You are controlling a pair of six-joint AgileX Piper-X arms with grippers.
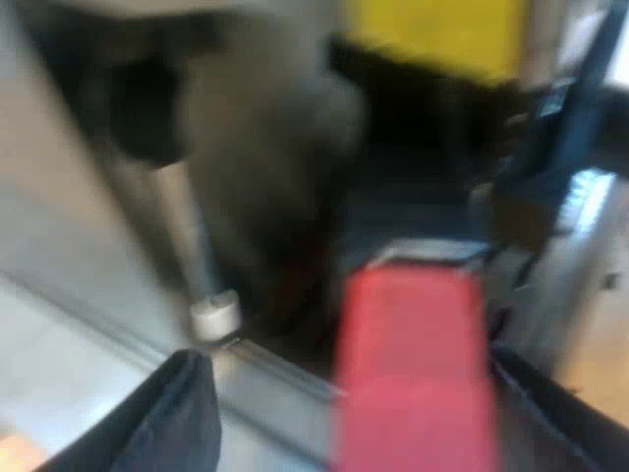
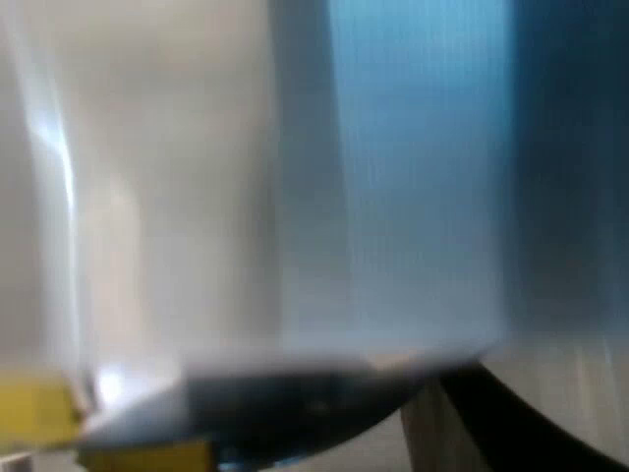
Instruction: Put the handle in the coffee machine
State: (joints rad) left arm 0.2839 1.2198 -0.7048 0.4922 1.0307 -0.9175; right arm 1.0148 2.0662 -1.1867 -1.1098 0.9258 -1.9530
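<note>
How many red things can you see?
1. The handle's red end is by the coffee machine, near the metal pipe with a white tip. More may be hidden.

What lies on the pale surface [image 1: 69,236] cannot be told.

No lettering, number, brand mark or sign can be read in either wrist view. The red end of the handle [image 1: 413,379] is plain colour with no legible mark on it, and so is the yellow surface [image 1: 432,34] behind it. The pale and blue surfaces close to the right wrist camera carry nothing readable.
</note>
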